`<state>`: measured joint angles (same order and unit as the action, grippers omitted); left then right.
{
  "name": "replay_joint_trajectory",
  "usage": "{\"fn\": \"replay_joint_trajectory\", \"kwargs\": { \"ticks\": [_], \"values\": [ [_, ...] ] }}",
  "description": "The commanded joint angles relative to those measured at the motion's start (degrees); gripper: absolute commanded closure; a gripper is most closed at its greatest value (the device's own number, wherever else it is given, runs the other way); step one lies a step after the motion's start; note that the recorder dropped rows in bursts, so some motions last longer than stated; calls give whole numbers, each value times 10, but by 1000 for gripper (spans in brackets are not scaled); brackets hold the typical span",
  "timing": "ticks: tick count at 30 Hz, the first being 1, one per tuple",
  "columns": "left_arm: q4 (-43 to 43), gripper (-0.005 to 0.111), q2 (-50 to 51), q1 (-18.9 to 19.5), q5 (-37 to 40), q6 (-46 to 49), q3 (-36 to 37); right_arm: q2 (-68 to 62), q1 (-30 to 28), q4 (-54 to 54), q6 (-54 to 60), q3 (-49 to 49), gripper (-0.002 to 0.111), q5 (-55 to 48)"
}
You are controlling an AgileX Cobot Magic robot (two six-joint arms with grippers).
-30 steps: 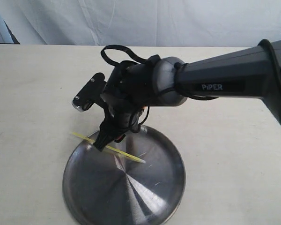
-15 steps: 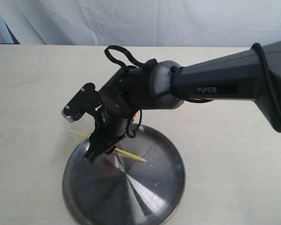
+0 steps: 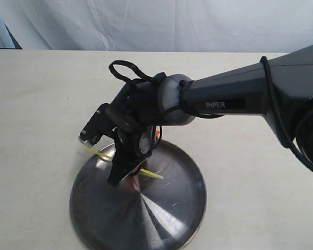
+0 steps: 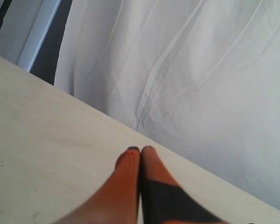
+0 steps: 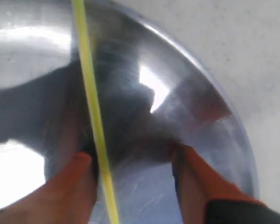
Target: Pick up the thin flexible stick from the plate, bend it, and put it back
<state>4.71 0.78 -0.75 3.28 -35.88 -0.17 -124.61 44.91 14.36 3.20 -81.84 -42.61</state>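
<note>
We count one plate at the near edge of the table, shiny and scratched, and one thin flexible stick lying across its far-left part. The stick's yellow-green end pokes out over the left rim, and its pale end rests on the steel toward the middle.

There are two grippers, but only one shows in the exterior view. The right gripper is down over the plate, its tips low at the steel right where the stick crosses. In the right wrist view its orange fingers are spread wide, with the stick running between them just beside one finger, and we can't tell whether it touches. Nothing is gripped.

The left gripper is off elsewhere. Its two fingers are pressed together with nothing between them, over bare table. Farthest back hangs one white cloth.
</note>
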Motion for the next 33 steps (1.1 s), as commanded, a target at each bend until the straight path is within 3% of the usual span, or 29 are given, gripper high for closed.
{"fn": "replay_joint_trajectory", "kwargs": {
  "ticks": [1,3,11,22,33],
  "values": [
    [-3,107,-5,0,2,-1,2,-50,-4,31,-3,13,88,-56],
    [-3,107,-5,0,2,-1,2,-54,-4,17,3,13,110,-59],
    [-3,107,-5,0,2,-1,2,-31,-2,-37,51,13,109,-62],
    [-3,107,-5,0,-1,-1,2,110,-3,-61,52,13,109,-51],
    [25,107,-5,0,-74,-1,2,188,-3,-144,52,95,109,8]
  ]
}}
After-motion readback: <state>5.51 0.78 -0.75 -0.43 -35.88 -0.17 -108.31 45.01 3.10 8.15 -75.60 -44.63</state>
